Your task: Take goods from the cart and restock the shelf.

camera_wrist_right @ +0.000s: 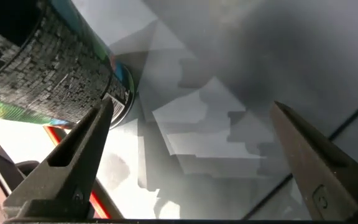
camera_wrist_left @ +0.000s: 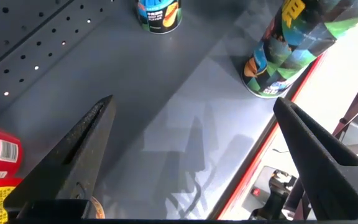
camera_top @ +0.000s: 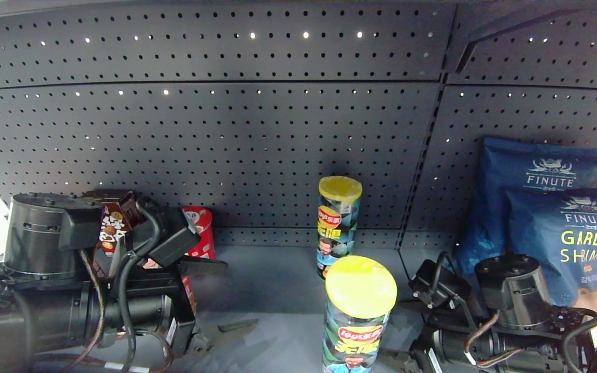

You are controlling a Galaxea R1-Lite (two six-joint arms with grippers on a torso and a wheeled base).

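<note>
Restock looked partly done: a tall yellow-lidded cylindrical chip can (camera_top: 359, 316) with colourful print stood upright at the front of the grey metal shelf (camera_top: 278, 290), a matching can (camera_top: 338, 225) behind it, right gripper (camera_wrist_right: 191, 104) just beside it, left gripper (camera_wrist_left: 192, 101) well to its left, both spread wide and empty.

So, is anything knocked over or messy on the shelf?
Nothing stands out. The front can and the back can stand upright, the blue bags stand at the right, and nothing is spilled.
</note>
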